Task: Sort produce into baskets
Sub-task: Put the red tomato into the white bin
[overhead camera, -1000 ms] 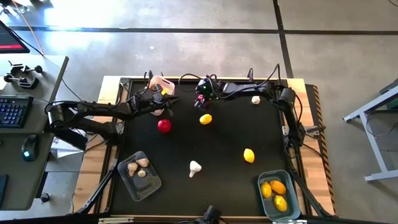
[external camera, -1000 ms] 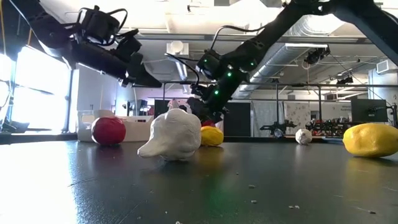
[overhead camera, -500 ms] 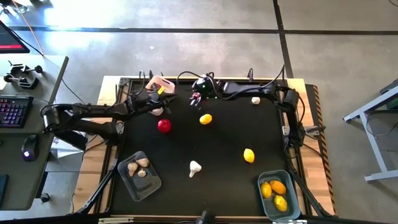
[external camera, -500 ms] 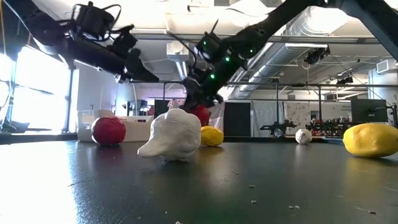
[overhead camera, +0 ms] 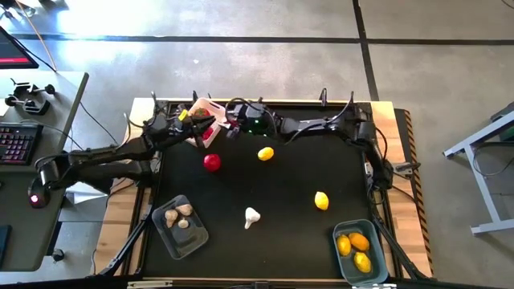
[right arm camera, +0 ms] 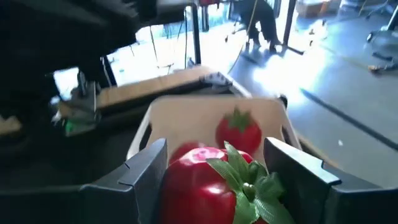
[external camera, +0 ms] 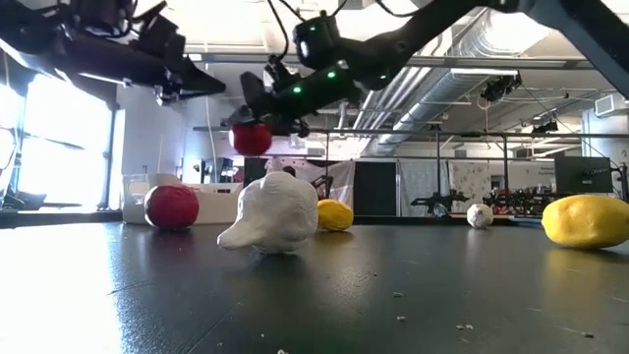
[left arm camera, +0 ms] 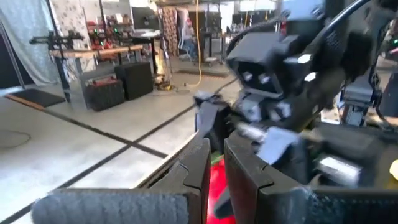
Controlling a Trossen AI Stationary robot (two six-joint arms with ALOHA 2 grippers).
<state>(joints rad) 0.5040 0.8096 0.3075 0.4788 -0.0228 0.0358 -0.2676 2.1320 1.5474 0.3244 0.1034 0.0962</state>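
I hold a red tomato (right arm camera: 208,186) between the fingers of my right gripper (right arm camera: 217,177), its green top facing my wrist camera, and I hang just above the white basket (overhead camera: 210,108) at the far edge of the table (overhead camera: 305,172). Two tomatoes (right arm camera: 238,132) already lie inside that basket, directly past the one I carry.

My left gripper (left arm camera: 214,168) sits right beside the same basket with its fingers pinched together on nothing, very near my right arm. That crowding is my first worry: if either arm swings sideways, the two could knock together and jolt the fruit loose.

Second, the tomato is round and slick, so my grip looks like it rests on a small patch of each finger. A release from too high above the basket could let it bounce off the tomatoes inside and roll out over the rim.

Third, the basket is light; a finger catching its wall could push it off the table edge.

Nearer to me than the basket, another tomato (overhead camera: 212,162), two lemons (overhead camera: 266,153) (overhead camera: 321,200) and a garlic bulb (overhead camera: 251,216) wait loose, with the clear basket (overhead camera: 193,238) and blue basket (overhead camera: 371,273) well apart from it at the near edge.
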